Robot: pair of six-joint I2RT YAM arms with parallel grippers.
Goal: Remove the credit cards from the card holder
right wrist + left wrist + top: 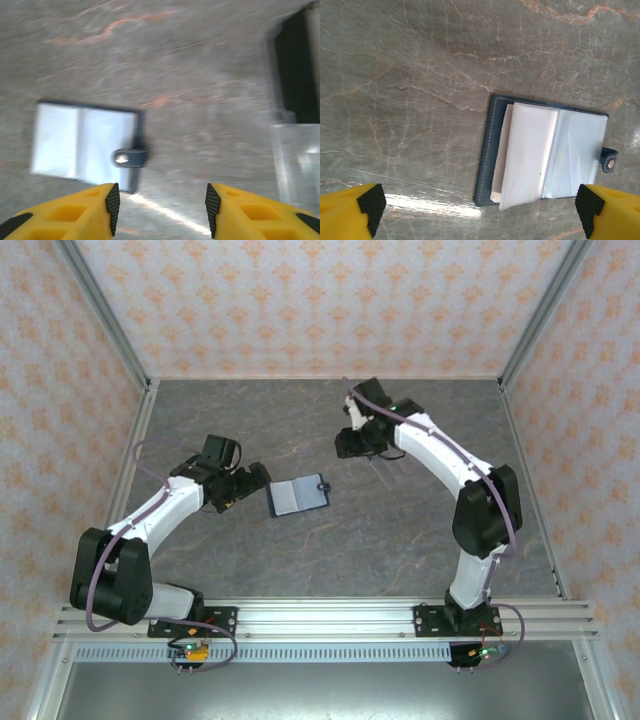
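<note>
card holder [298, 496] is lying open on the table [400, 550], credit cards [527, 150] inside; left end effector [252, 480] gaping wide at its 9 o'clock, right end effector [162, 207] half-open, empty, at 1. Unpinned, so a tug risks dragging it

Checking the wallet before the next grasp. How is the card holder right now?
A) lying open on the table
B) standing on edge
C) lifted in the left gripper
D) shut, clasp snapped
A: the card holder lies open on the table, inner pockets up, its clasp tab unfastened.
</note>
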